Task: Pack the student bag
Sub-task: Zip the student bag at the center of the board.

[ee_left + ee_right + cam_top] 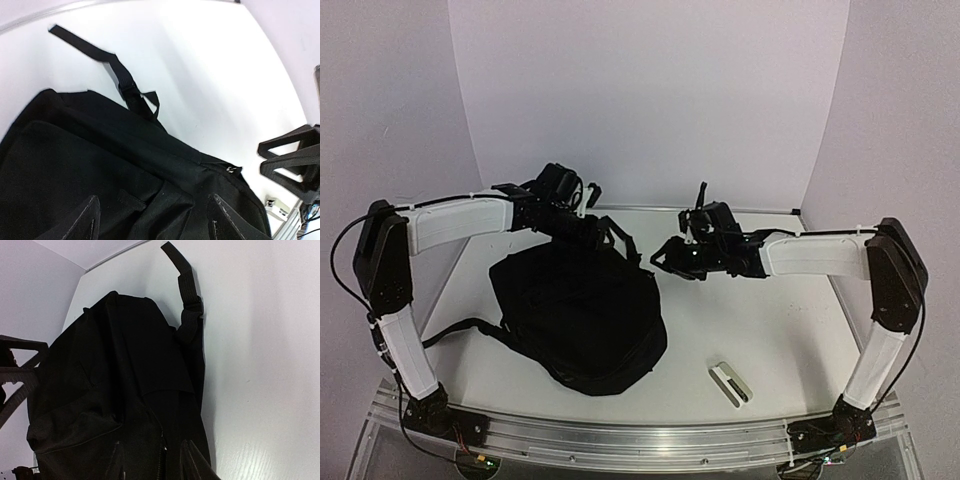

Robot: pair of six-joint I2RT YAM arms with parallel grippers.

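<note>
Student bag (580, 315) lies flat on the white table (780, 320), left of centre. It is black fabric, and no opening is visible from above. One shoulder strap (460, 330) trails toward the left arm's base. Another strap (100, 52) stretches out over bare table at the far side.

Left gripper (155, 220) hangs over the bag's far edge. The wrist view shows its two fingers (85, 220) spread wide with black fabric beneath them. Nothing is caught between them. Whether the tips touch the cloth cannot be told.

Right gripper (155, 465) sits at the bag's far right corner, pointing left toward the other gripper. Its fingers (192, 462) stand partly apart, narrower than the left pair. The bag's zipper line (161, 450) runs in the gap between them. No pinch on the fabric is seen, and contact cannot be judged.

The two grippers are near one another, each in the edge of the other's wrist view.

A small pale oblong object (730, 383) lies on the table near the front rail (640, 440), well apart from the bag, on the right arm's side.
</note>
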